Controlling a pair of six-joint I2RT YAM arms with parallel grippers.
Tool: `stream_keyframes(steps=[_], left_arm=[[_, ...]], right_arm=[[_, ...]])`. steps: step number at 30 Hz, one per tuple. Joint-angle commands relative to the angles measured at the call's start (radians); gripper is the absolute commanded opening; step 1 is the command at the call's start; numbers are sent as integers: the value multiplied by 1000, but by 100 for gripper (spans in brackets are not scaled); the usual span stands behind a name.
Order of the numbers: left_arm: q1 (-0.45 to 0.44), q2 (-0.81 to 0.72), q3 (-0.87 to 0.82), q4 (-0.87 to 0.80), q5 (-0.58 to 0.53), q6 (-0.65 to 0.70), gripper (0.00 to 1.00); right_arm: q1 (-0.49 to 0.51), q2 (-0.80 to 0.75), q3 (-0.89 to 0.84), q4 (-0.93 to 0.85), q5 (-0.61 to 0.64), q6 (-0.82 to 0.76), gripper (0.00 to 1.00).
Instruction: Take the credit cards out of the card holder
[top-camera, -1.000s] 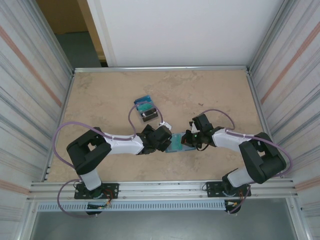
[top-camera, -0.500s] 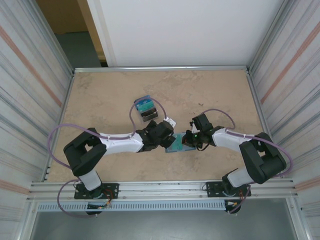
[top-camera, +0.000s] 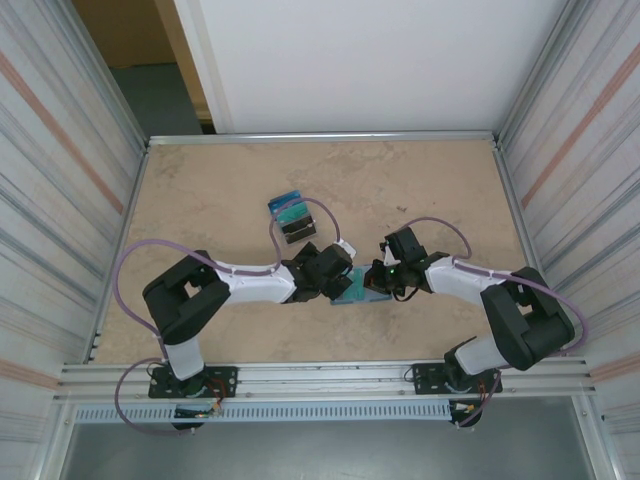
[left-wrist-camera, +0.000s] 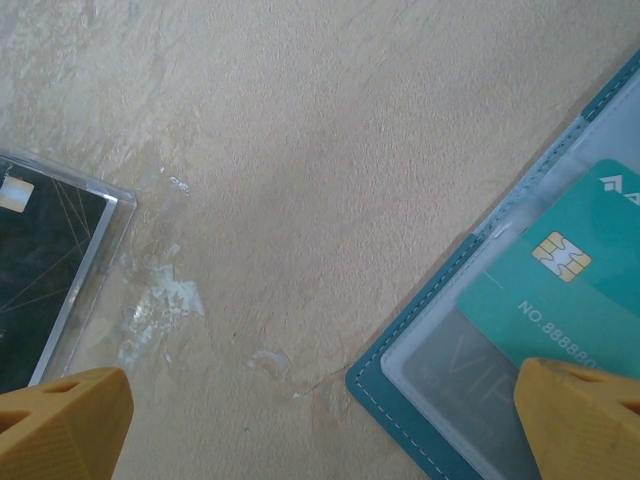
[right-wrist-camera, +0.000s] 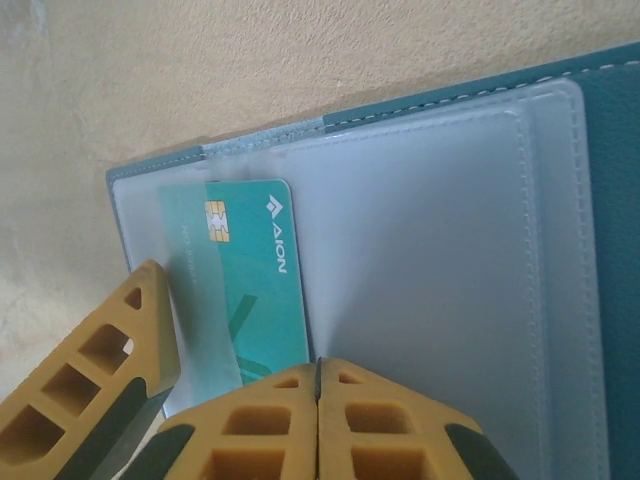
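Between my two claws, near the front middle of the table (top-camera: 200, 190), the card holder (top-camera: 356, 291) lies opened flat, inner side up. It is teal-blue with pale stitching along its edge, and its inside panels are clear, slightly milky plastic pockets. One teal-green card (right-wrist-camera: 255, 290) is in the holder, at the end nearer to my left claw. It has a gold chip and white letters. One part of it looks dull behind the frosted plastic and the other part looks bright, so it seems to be partly out of its pocket, but I cannot tell how far. The large clear pocket beside it shows nothing inside. My right claw (right-wrist-camera: 318, 400) is down on this large pocket. Its two orange fingertips are pressed together with only a thin line between them, and I cannot tell if they pinch the plastic film or only rest on it. My left claw (left-wrist-camera: 320, 425) is spread as wide as it goes and has hold of nothing. One fingertip (left-wrist-camera: 585, 410) is over the pocket with the card, and the other (left-wrist-camera: 60, 420) is over bare table. Farther back on the table, well apart from the card holder, blue, green and black cards (top-camera: 286, 207) lie overlapping. From my left wrist I see also a dark thing with a clear plastic edge (left-wrist-camera: 45, 270) lying flat on the table.
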Motion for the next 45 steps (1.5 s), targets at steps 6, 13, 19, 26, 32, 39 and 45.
stream_keyframes(steps=[6, 13, 19, 26, 32, 39, 45], left_arm=[[-2, 13, 4, -49, -18, -11, 99], [-2, 14, -13, -60, 5, -41, 99], [-3, 19, -20, -62, 31, -66, 99], [-3, 19, -31, -74, 34, -77, 99], [-3, 16, -42, -87, 24, -77, 99], [-3, 18, -36, -86, 22, -76, 99], [-3, 20, -39, -85, 21, -76, 99]], right_arm=[[-11, -21, -8, 23, -18, 14, 24], [-11, 5, -30, 94, -55, 43, 22], [-13, 22, -23, 95, -61, 42, 21], [-15, 33, -33, 91, -52, 38, 21], [-18, 11, -42, 69, -34, 35, 20], [-19, -8, -54, 74, -45, 42, 20], [-21, 9, -77, 135, -82, 69, 20]])
